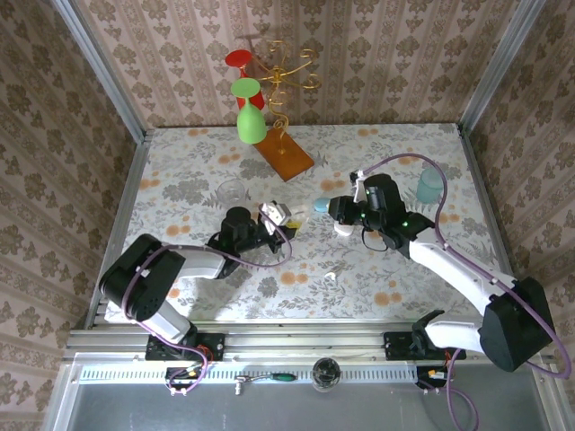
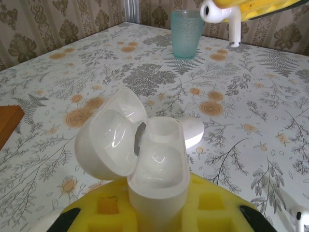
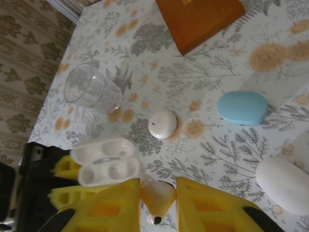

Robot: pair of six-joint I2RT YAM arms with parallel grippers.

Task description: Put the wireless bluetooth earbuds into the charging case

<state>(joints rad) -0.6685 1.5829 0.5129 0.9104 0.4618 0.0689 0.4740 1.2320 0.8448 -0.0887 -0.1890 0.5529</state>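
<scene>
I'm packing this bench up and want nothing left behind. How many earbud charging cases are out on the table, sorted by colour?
White: 3 (open white case, round white case, oval white case)
Blue: 1 (blue case)
Total: 4

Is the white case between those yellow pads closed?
No, the white case has its lid swung back on the hinge, so its inner hollows show.
</scene>
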